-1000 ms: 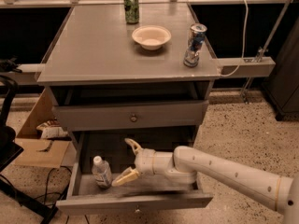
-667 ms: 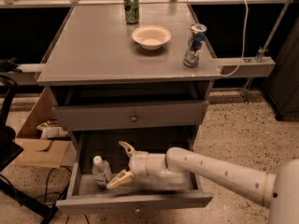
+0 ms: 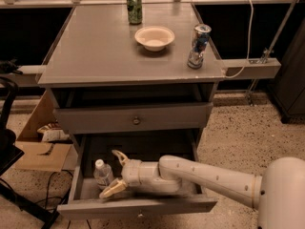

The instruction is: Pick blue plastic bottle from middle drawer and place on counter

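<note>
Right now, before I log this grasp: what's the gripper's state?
Gripper: open, inside the middle drawer, fingers spread next to the blue plastic bottle, not gripping it.

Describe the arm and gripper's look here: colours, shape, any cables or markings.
Arm: smooth white rounded tubular casing with a few small dark dots along it, widening to a bulky white joint at lower right. No cables or printed markings visible. Gripper, inside the middle drawer: white cylindrical wrist and two tan, curved fingers, spread open.
</note>
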`<state>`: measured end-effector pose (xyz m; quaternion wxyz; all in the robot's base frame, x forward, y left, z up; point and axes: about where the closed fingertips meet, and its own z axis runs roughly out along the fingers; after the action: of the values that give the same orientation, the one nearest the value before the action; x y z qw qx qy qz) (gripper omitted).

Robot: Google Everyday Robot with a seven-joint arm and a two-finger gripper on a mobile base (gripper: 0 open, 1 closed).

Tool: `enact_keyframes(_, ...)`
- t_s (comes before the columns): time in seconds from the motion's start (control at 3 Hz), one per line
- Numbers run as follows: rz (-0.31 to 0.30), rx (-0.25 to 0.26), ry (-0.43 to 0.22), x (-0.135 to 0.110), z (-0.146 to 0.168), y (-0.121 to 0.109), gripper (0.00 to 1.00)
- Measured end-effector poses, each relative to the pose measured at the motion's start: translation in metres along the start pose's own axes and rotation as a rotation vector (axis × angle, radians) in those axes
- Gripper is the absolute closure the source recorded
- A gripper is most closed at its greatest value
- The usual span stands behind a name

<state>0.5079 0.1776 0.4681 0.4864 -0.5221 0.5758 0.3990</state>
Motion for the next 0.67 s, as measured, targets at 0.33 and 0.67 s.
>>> enact_keyframes(0.33, 0.010, -0.016, -0.011, 0.005, 0.016, 0.004, 0.15)
enact_keyframes(0.67, 0.014, -0.040, -0.042, 0.008, 0.028, 0.007, 0.38)
